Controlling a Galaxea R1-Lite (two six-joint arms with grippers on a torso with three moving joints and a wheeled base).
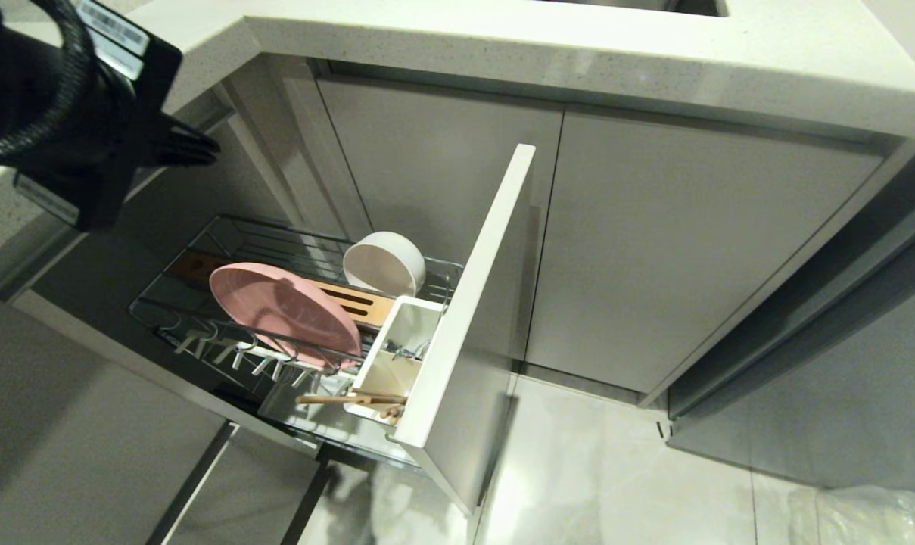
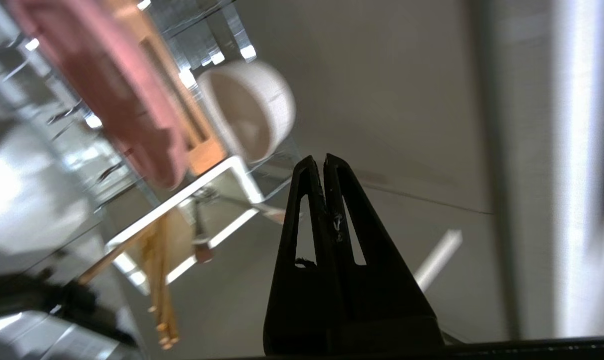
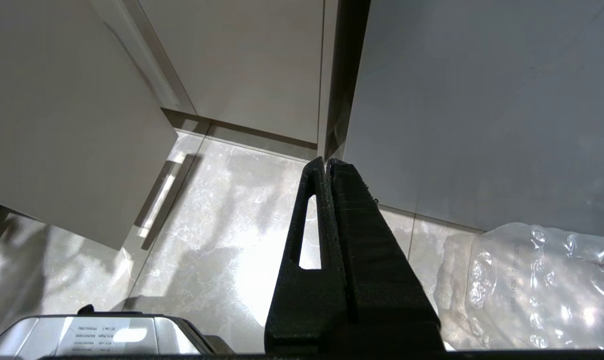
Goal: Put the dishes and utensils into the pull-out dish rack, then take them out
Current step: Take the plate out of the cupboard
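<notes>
Chrome wire pull-out dish rack [image 1: 200, 242]: we found it drawn out, its pale-grey front panel [image 1: 472, 318] standing open.
Pink plate [image 1: 283, 306]: we logged it upright on edge along the rack's front rail.
Cream bowl [image 1: 384, 263]: tipped on its side at the rack's back edge, near the panel.
Caddy [image 1: 396, 341]: white, in the corner against the panel; chopsticks [image 1: 351, 399] lay across its near end.
Left gripper [image 2: 324, 162]: we saw it raised above the rack, fingers pressed together, holding nothing.
Right gripper [image 3: 327, 165]: parked over the floor, fingers together, empty.
</notes>
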